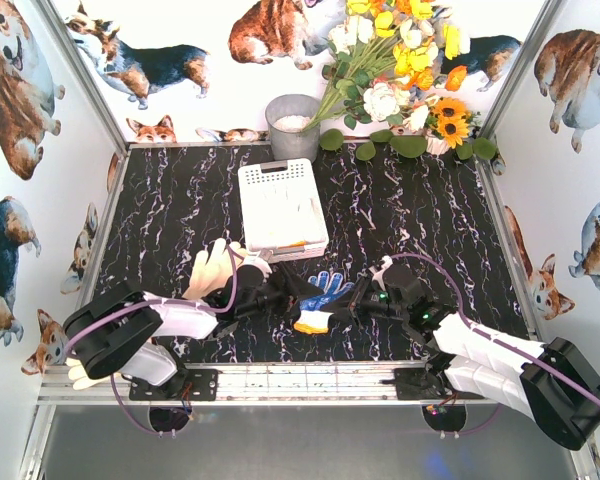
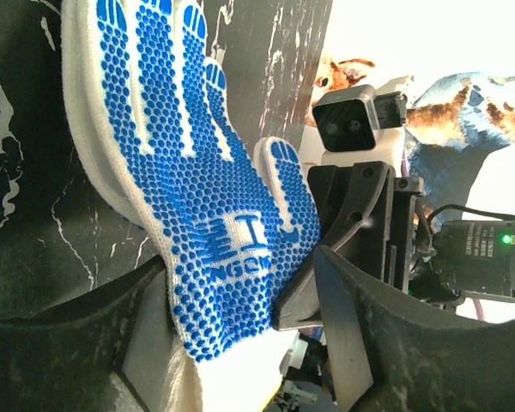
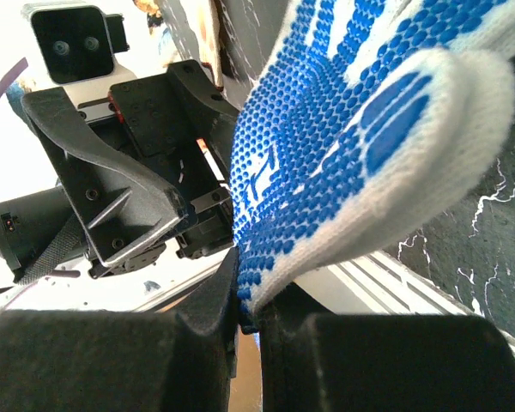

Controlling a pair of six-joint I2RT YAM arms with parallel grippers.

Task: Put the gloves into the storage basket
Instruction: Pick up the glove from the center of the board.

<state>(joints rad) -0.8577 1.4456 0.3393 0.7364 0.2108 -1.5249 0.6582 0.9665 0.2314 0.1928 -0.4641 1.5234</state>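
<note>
heads up | right gripper (image 3: 249,319) pinches just the edge of the blue-dotted glove (image 2: 184,197) | left gripper (image 2: 240,270) jaws spread around its cuff end | glove hangs near the storage basket (image 1: 265,172), not over it | thin pinch slips and you drop it outside

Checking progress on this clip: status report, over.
Right gripper shut on blue-dotted glove edge. Left gripper open, jaws either side of its cuff. Glove not yet in storage basket. Pale glove lies left, clear of path.
</note>
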